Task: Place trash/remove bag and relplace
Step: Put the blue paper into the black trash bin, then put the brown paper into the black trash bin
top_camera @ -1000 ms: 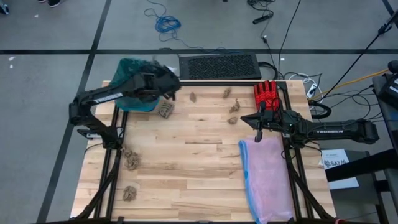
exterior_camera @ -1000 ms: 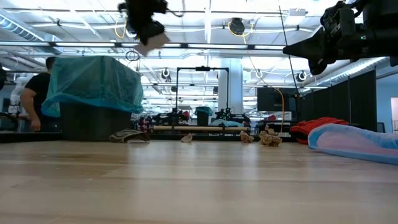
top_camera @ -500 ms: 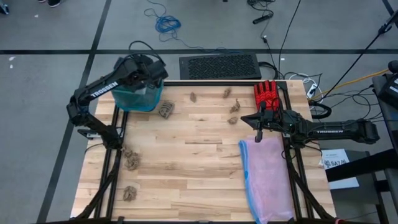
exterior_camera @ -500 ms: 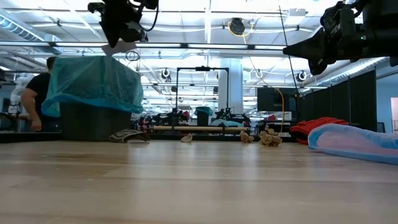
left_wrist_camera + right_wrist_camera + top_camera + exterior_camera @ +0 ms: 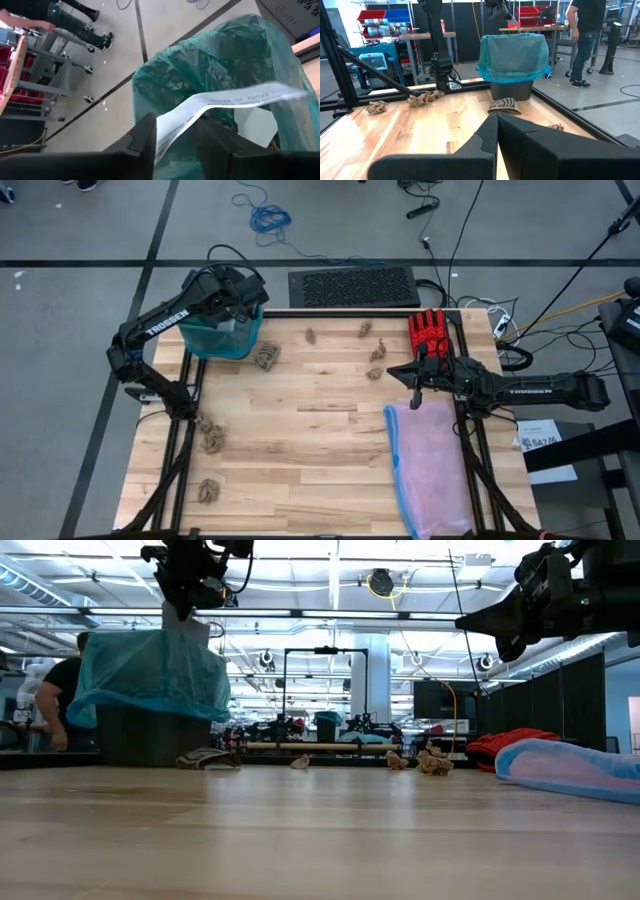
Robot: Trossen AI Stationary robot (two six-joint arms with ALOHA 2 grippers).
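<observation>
Left wrist view: the left claw (image 5: pixel 175 135) has just spread above the bag (image 5: pixel 220 70), and the paper scrap (image 5: pixel 225 102) drops in; in the high view, brown wads (image 5: pixel 210 437) wait on the tabletop (image 5: pixel 320 450).

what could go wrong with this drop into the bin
The white paper strip lies long across the teal bag's mouth under the left gripper, so it might drape over the rim instead of falling in. The loose bag could also snag on the gripper. The right gripper waits shut by the pink bag.
</observation>
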